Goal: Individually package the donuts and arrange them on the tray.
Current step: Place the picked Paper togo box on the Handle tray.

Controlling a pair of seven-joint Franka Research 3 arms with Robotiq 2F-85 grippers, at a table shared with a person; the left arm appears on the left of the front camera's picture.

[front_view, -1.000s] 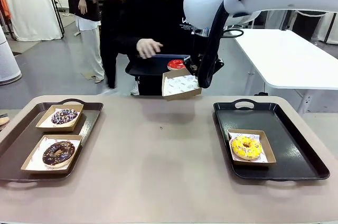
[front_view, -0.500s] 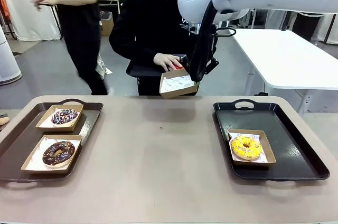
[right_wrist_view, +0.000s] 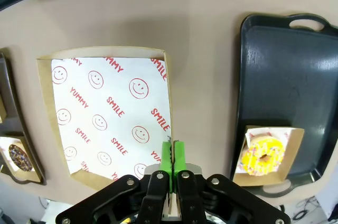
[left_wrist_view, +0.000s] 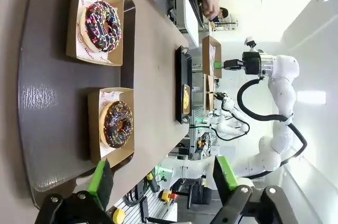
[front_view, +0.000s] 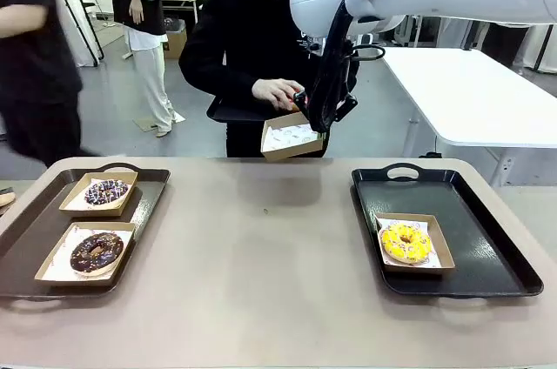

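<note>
Right tool (right_wrist_view: 172,152): pads pressed together on the rim of an empty box (right_wrist_view: 108,121); raised above the desk's far edge, near its middle.
Box: brown card, lined with white paper printed in red; carried clear of the desk (front_view: 261,247), tilted slightly in the front view.
Person's hand (front_view: 277,93): at the far rim of the held box; whether it touches the box cannot be told.
Left tool (left_wrist_view: 161,182): jaws wide apart, holding nothing; above the near left corner of the desk, over the left tray's (left_wrist_view: 45,102) end.
Left tray: dark, along the desk's left edge; carries two boxed donuts.
Chocolate donut (front_view: 96,251): in a box at the near end of the left tray.
Sprinkled dark donut (front_view: 106,191): in a box at the far end of the left tray, just beyond the chocolate one.
Right tray (front_view: 470,260): black, along the desk's right edge.
Yellow donut (front_view: 406,242): in a box at the near left part of the right tray.
</note>
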